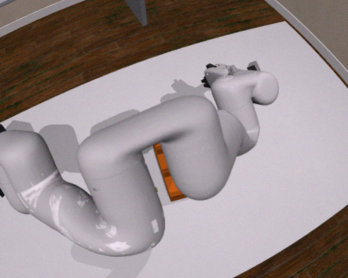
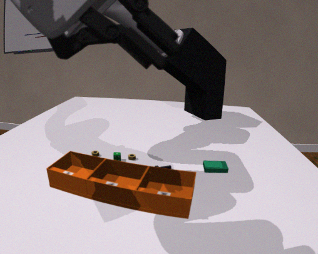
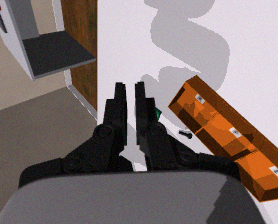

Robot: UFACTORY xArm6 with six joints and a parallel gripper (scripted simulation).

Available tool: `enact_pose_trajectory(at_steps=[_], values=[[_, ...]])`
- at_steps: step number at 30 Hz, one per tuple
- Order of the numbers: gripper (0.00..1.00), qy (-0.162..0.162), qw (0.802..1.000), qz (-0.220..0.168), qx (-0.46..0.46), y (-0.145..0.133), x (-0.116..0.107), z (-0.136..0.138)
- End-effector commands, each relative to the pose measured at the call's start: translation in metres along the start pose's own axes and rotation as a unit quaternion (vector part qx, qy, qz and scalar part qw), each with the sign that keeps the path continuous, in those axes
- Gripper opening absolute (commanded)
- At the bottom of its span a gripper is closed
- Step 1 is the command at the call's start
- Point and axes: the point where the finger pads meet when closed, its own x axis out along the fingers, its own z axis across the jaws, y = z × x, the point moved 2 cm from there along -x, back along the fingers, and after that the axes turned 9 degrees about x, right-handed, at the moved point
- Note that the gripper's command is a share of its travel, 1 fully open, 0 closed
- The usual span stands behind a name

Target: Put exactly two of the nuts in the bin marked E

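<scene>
Two small brass nuts (image 2: 95, 152) (image 2: 132, 156) lie on the white table just behind the orange three-compartment bin tray (image 2: 122, 184). The tray's labels are too small to read. My gripper (image 3: 130, 96) is nearly shut with nothing between its fingers. It hangs high above the table, away from the nuts, and points toward the table's edge. In the wrist view the tray (image 3: 225, 132) lies to the right of the fingers. In the top view the arm hides most of the tray (image 1: 166, 172), and the gripper (image 1: 211, 71) shows beyond the elbow.
A small green cube (image 2: 116, 156) sits between the two nuts. A black bolt (image 2: 163, 166) lies behind the tray's right compartment. A flat green block (image 2: 215, 166) lies to the tray's right. A grey shelf unit (image 3: 50, 50) stands on the floor beyond the table edge.
</scene>
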Motion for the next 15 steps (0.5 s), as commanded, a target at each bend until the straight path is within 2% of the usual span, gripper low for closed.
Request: enact_pose_trajectory(at_steps=[1, 5, 6, 8, 10, 11, 14, 15], values=[[0.07, -0.016, 1.0, -0.02, 0.009, -0.019, 0.007, -0.01], [0.07, -0.016, 1.0, -0.02, 0.009, -0.019, 0.007, -0.01], [0.07, -0.032, 0.999, -0.037, 0.017, -0.026, 0.01, -0.013], [0.07, -0.035, 0.998, -0.04, 0.018, -0.039, 0.014, -0.017], [0.07, -0.035, 0.998, -0.04, 0.018, -0.039, 0.014, -0.017], [0.07, -0.053, 0.997, -0.055, 0.026, -0.046, 0.017, -0.02], [0.07, -0.056, 0.996, -0.057, 0.027, -0.058, 0.021, -0.023], [0.07, -0.075, 0.994, -0.07, 0.035, -0.065, 0.023, -0.025]])
